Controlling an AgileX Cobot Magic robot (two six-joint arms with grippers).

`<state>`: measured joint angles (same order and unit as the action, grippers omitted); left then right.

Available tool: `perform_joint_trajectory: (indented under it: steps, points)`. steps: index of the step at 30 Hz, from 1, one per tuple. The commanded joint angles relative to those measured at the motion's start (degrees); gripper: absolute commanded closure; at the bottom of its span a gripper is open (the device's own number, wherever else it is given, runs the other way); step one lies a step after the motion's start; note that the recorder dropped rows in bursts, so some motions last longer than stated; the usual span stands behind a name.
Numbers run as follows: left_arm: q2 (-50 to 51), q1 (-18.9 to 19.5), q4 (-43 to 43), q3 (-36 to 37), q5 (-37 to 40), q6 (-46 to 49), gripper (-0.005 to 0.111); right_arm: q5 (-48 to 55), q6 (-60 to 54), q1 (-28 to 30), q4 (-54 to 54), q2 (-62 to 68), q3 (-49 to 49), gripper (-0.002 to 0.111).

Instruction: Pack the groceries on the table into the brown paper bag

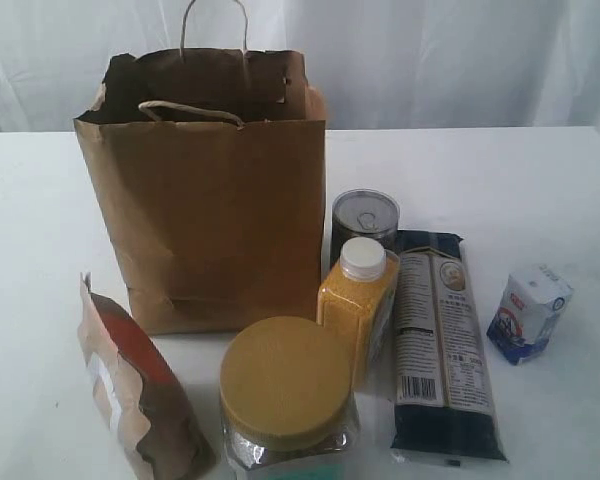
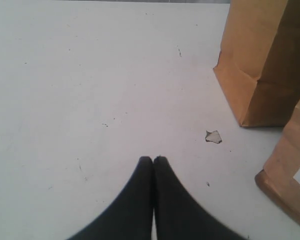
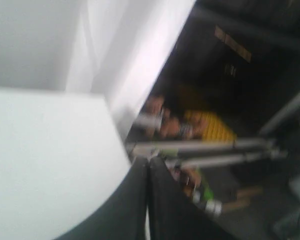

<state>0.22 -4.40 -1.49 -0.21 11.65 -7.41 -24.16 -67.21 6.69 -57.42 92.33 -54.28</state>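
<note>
You have the tall kraft-brown paper bag (image 1: pixel 215 210) standing upright at upper left of centre in the exterior view, on the flat, matte white table (image 1: pixel 540 180). Its mouth is open, the rim is ragged and creased, and one twisted twine handle stands up while the other droops. The inside is in shadow, so you cannot tell what it holds.

The groceries sit on the table outside it:
- The pull-tab metal can (image 1: pixel 365 215) is just right of the bag.
- The white-capped yellow bottle (image 1: pixel 358 300) with a grainy fill is in front of the can.
- The gold-lidded clear jar (image 1: pixel 285 385) is at bottom centre.
- The crinkled brown-red pouch (image 1: pixel 130 390) is at lower left.
- The long dark-blue packet (image 1: pixel 442 345) lies flat beside the bottle.
- The small white-blue carton (image 1: pixel 528 312) stands apart at the right.

Your left gripper (image 2: pixel 153 160) has its dark fingers pressed together on nothing, above bare table near a small paper scrap (image 2: pixel 213 136). Your right gripper (image 3: pixel 148 162) is likewise pressed together, in a blurred view by the table's edge.
</note>
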Motion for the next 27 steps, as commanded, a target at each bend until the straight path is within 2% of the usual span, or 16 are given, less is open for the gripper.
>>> perform_joint_trajectory:
  steps: [1, 2, 4, 8, 14, 22, 25, 27]
  points:
    - [-0.22, -0.34, -0.38, 0.21, -0.12, -0.02, 0.107, -3.4, -20.29, 0.03, -34.73, 0.13, -0.46, 0.108]
    - [-0.22, -0.34, -0.38, 0.21, -0.12, -0.02, 0.107, -3.73, -22.4, 0.32, -38.63, -0.39, -0.56, 0.108]
    - [-0.22, -0.34, -0.38, 0.21, -0.12, -0.02, 0.107, -1.49, -27.65, 1.26, -39.44, -0.5, -0.56, 0.108]
    - [-0.22, -0.34, -0.38, 0.21, -0.12, -0.02, 0.107, 2.75, -55.64, 1.88, -42.53, -1.01, -0.46, 0.108]
    - [-0.22, -0.34, -0.38, 0.21, -0.12, -0.02, 0.107, 0.99, -55.64, 1.66, -42.53, -5.32, -0.45, 0.108]
    - [-0.22, -0.34, -0.38, 0.21, -0.12, -0.02, 0.107, 6.96, -53.44, 1.25, -42.53, -12.5, -0.35, 0.108]
    - [-0.22, -0.34, -0.38, 0.21, -0.12, -0.02, 0.107, 7.93, -46.14, 1.0, -42.53, -13.93, 0.1, 0.108]
    - [-0.22, -0.34, -0.38, 0.21, -0.12, -0.02, 0.107, 9.42, -32.33, 0.31, -38.44, -14.39, 1.59, 0.108]
